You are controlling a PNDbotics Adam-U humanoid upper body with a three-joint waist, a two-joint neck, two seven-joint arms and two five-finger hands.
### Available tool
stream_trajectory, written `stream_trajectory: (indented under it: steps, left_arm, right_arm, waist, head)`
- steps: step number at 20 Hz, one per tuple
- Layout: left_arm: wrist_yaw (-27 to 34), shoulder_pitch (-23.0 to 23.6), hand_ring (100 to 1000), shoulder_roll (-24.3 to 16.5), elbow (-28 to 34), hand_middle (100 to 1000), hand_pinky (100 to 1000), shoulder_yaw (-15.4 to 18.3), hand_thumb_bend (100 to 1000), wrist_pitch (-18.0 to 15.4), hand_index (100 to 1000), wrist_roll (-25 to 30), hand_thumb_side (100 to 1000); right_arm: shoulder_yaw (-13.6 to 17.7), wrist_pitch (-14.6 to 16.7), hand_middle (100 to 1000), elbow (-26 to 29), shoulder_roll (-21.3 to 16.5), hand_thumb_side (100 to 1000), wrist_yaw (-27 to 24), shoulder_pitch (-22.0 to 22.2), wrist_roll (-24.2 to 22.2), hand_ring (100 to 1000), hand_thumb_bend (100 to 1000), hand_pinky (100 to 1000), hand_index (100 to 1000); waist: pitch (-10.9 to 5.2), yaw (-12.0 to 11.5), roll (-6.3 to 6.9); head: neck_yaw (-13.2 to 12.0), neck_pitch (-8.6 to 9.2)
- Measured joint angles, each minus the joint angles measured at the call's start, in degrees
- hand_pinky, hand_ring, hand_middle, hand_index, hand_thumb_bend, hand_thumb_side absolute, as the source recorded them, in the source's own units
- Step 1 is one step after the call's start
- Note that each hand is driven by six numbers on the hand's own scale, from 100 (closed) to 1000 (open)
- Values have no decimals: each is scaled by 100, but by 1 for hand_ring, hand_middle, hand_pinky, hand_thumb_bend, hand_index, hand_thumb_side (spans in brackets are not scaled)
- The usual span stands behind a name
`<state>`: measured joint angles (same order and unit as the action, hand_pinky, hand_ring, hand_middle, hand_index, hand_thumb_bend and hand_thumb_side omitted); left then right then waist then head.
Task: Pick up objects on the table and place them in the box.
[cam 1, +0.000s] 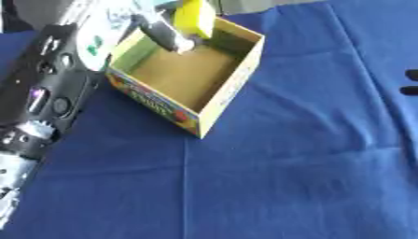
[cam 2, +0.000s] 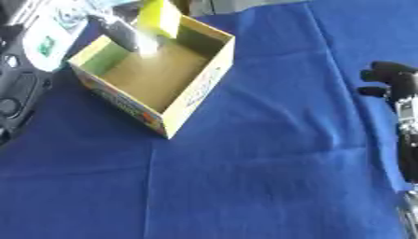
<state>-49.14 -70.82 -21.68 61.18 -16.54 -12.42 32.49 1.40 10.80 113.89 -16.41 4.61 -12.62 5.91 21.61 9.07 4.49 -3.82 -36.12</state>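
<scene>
Over the far left part of the blue-clothed surface stands an open cardboard box, yellow outside with printed colours along its near side and a bare brown floor inside. Above its far rim the left hand reaches in from the upper left, its fingers curled around a yellow block held just over the box opening, not resting on the floor. Its black and silver forearm runs down the left edge. At the right edge of the right eye view the right hand shows, dark fingers bent, holding nothing, well apart from the box.
</scene>
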Motion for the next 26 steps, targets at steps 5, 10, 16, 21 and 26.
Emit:
stream_trajectory:
  steps: [5, 10, 16, 21, 26]
  left_arm:
    - [-159, 26, 326, 19, -167, 359, 100, -39, 100, -73, 636, 41, 263]
    - [-353, 26, 619, 58, -208, 595, 355, -61, 100, -208, 812, 95, 305]
    - [-709, 24, 828, 88, -280, 759, 677, -69, 100, -425, 928, 190, 385]
    - [-1105, 22, 926, 108, -383, 838, 824, -68, 373, -619, 981, 359, 540]
    - [-1572, 23, 988, 116, -495, 912, 899, -7, 575, -767, 1000, 348, 749]
  right_arm:
    - [0, -11, 616, 0, 1, 845, -2, -2, 11, 771, 100, 675, 757]
    - [-1, -32, 616, 0, 2, 845, -1, -2, 25, 772, 100, 675, 757]
    - [-1, -50, 616, -1, 10, 845, 4, -2, 40, 772, 100, 675, 756]
    - [-2, -51, 616, -1, 44, 846, 10, -2, 41, 773, 100, 676, 756]
    - [-4, -66, 616, -1, 60, 845, 19, -2, 27, 774, 100, 676, 756]
  waist:
    - [36, 4, 0]
    - [56, 7, 1]
    - [70, 13, 2]
    - [102, 21, 1]
    - [114, 22, -1]
  head:
    - [5, 20]
    - [24, 50]
    - [24, 50]
    - [21, 50]
    - [14, 75]
